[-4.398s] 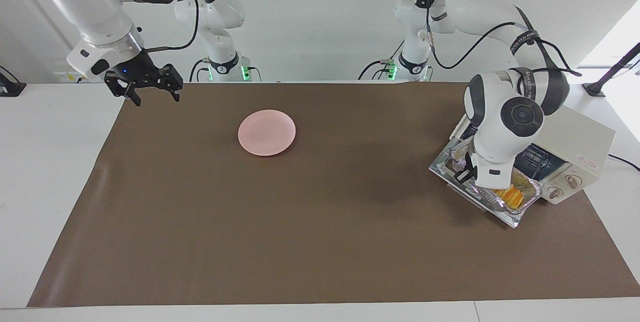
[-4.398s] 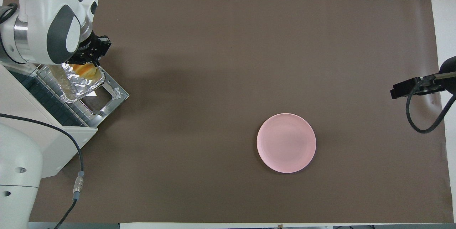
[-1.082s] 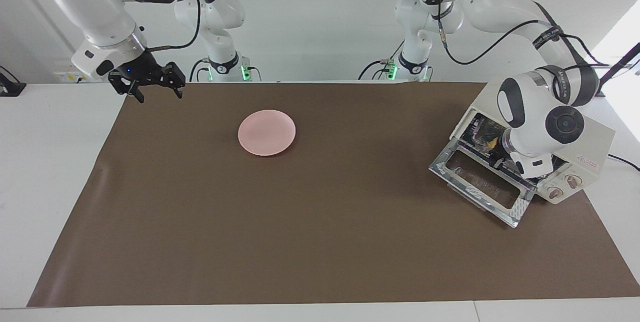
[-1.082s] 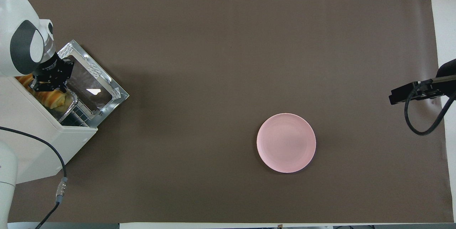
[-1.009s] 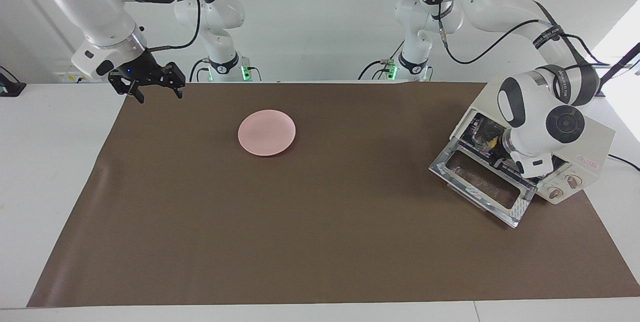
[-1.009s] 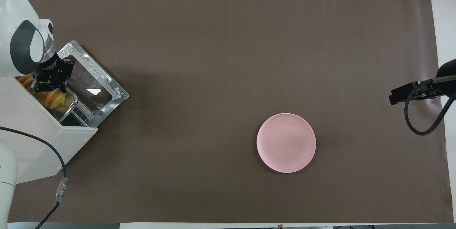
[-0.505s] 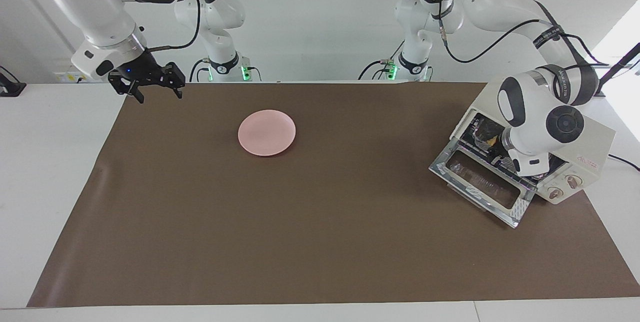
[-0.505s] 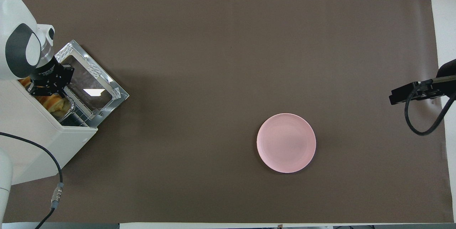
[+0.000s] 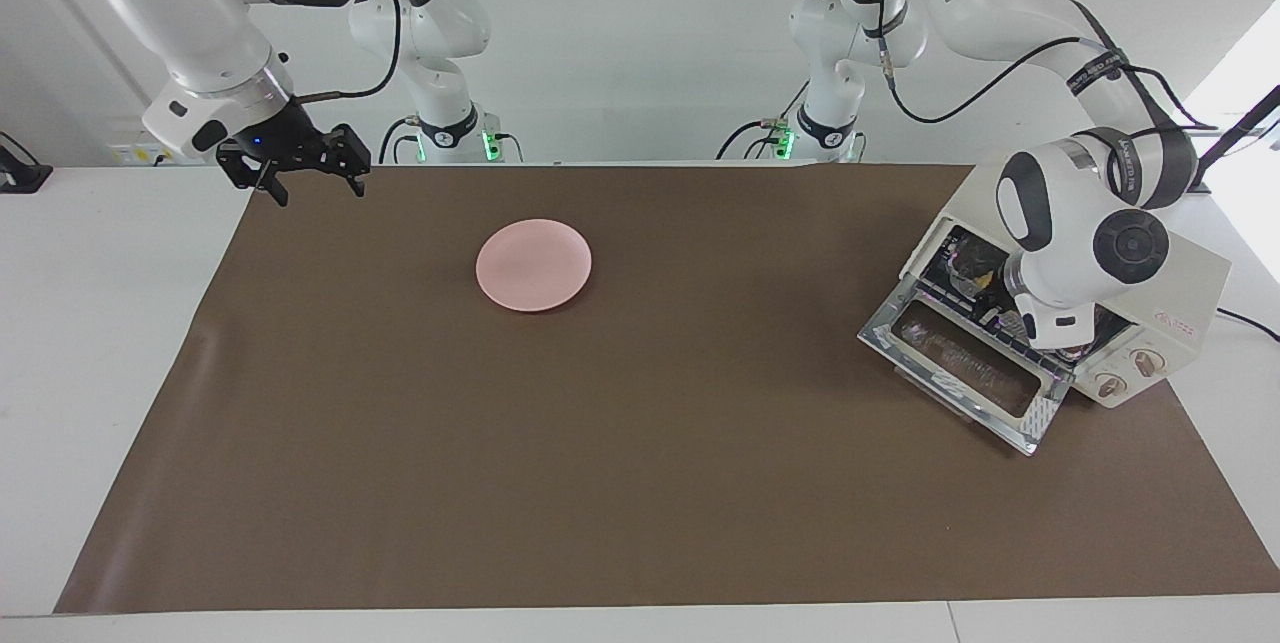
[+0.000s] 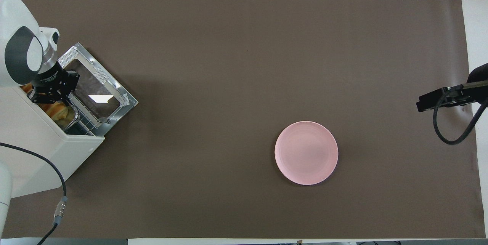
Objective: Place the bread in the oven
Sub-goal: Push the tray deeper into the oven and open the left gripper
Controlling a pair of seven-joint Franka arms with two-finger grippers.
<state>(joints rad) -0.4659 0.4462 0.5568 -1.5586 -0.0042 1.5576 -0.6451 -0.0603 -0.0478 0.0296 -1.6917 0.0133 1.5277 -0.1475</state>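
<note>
The cream-white oven [image 9: 1175, 273] stands at the left arm's end of the table with its glass door [image 9: 960, 373] dropped open. The yellow-orange bread [image 10: 57, 111] lies in a silver foil tray [image 10: 75, 113] inside the oven on the wire rack, mostly under the oven's roof. A small part of the bread shows in the facing view [image 9: 985, 278]. My left gripper [image 9: 995, 311] is at the oven's mouth, over the tray's edge, and also shows in the overhead view [image 10: 47, 99]. My right gripper [image 9: 312, 185] hangs open and empty over the mat's edge at the right arm's end.
A round pink plate [image 9: 533, 264] lies empty on the brown mat, toward the right arm's end. The open door [image 10: 95, 88] juts out over the mat. A black cable [image 10: 61, 184] runs along the left arm over the table's near edge.
The foil tray with the bread has moved from the open door into the oven. In the last second my left gripper pushed slightly deeper into the mouth. The right arm waits unmoved.
</note>
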